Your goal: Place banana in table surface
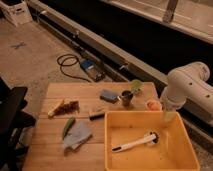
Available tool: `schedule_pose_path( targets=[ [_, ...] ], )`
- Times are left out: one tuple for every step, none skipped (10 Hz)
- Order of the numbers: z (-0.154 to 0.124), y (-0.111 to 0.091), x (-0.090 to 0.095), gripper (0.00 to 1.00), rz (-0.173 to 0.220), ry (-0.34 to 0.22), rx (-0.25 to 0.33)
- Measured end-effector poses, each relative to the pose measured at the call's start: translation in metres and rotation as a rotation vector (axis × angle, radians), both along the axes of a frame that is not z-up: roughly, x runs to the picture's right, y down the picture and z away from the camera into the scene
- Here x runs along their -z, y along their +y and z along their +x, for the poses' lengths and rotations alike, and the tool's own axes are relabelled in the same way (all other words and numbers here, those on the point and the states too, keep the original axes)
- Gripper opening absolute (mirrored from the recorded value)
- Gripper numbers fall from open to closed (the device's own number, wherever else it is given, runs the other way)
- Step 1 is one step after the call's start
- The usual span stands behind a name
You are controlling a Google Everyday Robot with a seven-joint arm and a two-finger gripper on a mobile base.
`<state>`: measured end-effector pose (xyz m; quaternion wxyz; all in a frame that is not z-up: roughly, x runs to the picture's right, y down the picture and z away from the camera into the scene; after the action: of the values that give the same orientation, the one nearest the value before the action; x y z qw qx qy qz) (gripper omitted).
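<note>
Jaws apart on the gripper [168, 115]! Now the banana [55, 109]: it lies flat on the table surface [47, 147], left side, one end right against the dark brown cluster [70, 106]. Nearer the camera sit the green vegetable [67, 127] and a grey cloth [78, 136]. Over right, the yellow bin [107, 145], and the gripper hangs from the white arm [190, 87] just behind its far corner.

Robot test space, workshop-like: bare concrete floor [40, 60] with taped cross [19, 45], coiled cable [67, 62], white arm [187, 87] beside a plank surface [47, 147]. Gripper [168, 116] hangs at the bin's [160, 159] far right corner.
</note>
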<state>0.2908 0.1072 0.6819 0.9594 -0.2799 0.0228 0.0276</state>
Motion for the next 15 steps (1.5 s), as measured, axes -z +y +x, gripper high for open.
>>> schedule_pose_path(
  targets=[
    [0.000, 0.000, 0.000, 0.65, 0.000, 0.000, 0.000],
    [0.000, 0.000, 0.000, 0.65, 0.000, 0.000, 0.000],
    [0.000, 0.000, 0.000, 0.65, 0.000, 0.000, 0.000],
    [0.000, 0.000, 0.000, 0.65, 0.000, 0.000, 0.000],
    [0.000, 0.000, 0.000, 0.65, 0.000, 0.000, 0.000],
    [0.000, 0.000, 0.000, 0.65, 0.000, 0.000, 0.000],
    [0.000, 0.000, 0.000, 0.65, 0.000, 0.000, 0.000],
    [0.000, 0.000, 0.000, 0.65, 0.000, 0.000, 0.000],
    [0.000, 0.000, 0.000, 0.65, 0.000, 0.000, 0.000],
    [0.000, 0.000, 0.000, 0.65, 0.000, 0.000, 0.000],
    [0.000, -0.001, 0.000, 0.65, 0.001, -0.005, 0.003],
    [-0.001, -0.003, 0.000, 0.65, 0.004, -0.019, 0.005],
    [-0.002, -0.009, 0.001, 0.65, 0.014, -0.037, 0.019],
    [-0.008, -0.018, 0.002, 0.65, 0.031, -0.058, 0.048],
    [-0.022, -0.032, 0.000, 0.65, 0.052, -0.090, 0.098]
  ],
)
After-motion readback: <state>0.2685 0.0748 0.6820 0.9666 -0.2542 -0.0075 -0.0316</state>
